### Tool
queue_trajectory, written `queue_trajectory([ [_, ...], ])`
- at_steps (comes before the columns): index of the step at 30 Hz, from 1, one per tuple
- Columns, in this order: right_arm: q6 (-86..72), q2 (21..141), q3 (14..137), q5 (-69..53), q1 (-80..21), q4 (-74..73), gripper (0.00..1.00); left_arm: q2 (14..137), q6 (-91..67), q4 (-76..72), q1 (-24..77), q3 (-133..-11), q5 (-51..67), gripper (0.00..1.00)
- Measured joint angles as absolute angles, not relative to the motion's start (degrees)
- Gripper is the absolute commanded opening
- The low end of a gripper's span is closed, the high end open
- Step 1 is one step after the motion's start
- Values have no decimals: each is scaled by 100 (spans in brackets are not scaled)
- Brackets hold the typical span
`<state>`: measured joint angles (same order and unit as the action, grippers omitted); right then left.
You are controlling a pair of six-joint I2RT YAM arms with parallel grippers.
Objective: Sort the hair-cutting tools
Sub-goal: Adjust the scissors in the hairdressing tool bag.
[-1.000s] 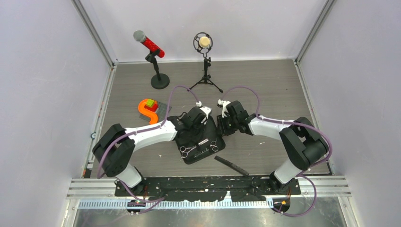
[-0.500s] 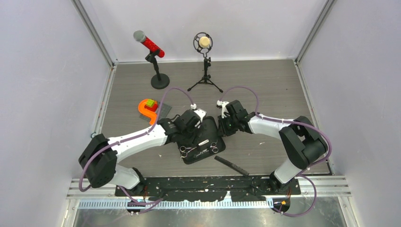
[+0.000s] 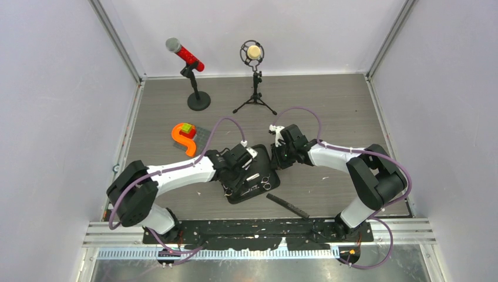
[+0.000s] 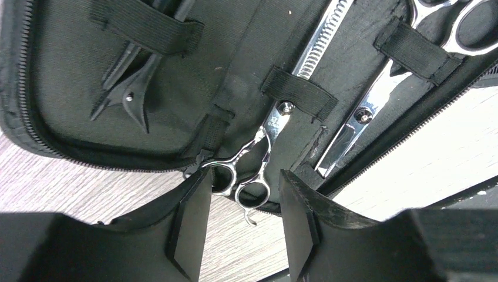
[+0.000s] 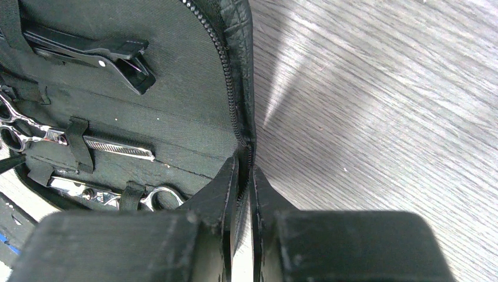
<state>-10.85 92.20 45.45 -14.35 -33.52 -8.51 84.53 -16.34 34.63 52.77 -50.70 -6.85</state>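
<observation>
The black zip case [image 3: 242, 197] lies open on the table. Inside it, silver thinning scissors [image 4: 267, 132] sit under an elastic strap, and their ring handles stick out over the case's edge. My left gripper [image 4: 244, 202] is open, with those rings between its fingertips. A second pair of scissors [image 4: 376, 100] and black hair clips [image 4: 126, 91] are strapped in beside them. My right gripper [image 5: 244, 176] is shut on the case's zip edge [image 5: 235, 111] and holds that side up. A black comb [image 3: 288, 206] lies on the table near the right arm's base.
A red microphone [image 3: 187, 56] on a round base and a tripod microphone [image 3: 253, 54] stand at the back. An orange S-shaped toy [image 3: 183, 137] with coloured blocks sits left of the case. White walls close in three sides.
My left arm has swung back toward the case's near corner and its jaws have widened around the scissor rings. The right jaws have tightened on the case edge.
</observation>
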Motion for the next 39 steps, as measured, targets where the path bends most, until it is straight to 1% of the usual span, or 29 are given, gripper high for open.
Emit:
queue_trajectory([
  [12,-1087,9229,4545,-1468,-3336,-840,10,8757,-1782,3629,5315,-5063,-510,47],
  [14,-1087,9231,4545,-1468,-3336,-838,9,8847,-1809,3629,5315,-5063,-486,45],
  [16,-1090,9238,4545,-1470,-3336,-834,9,8969,-1868,3658,5315,-5124,-447,38],
  [17,-1094,9238,4545,-1472,-3336,-829,8,9026,-1903,3706,5315,-5179,-438,32],
  [19,-1114,9240,4545,-1472,-3334,-827,6,9124,-1944,3795,5315,-5282,-377,16],
  [21,-1151,9240,4543,-1474,-3328,-825,5,9207,-2029,3892,5315,-5384,-340,2],
  [22,-1173,9240,4541,-1474,-3326,-823,5,9244,-2062,3948,5315,-5439,-336,0],
  [35,-1382,9314,4414,-1555,-3304,-322,5,9616,-2005,4152,5310,-5878,-97,0],
  [39,-1522,9358,4313,-1651,-3367,32,5,9677,-1894,3710,5312,-5955,47,0],
])
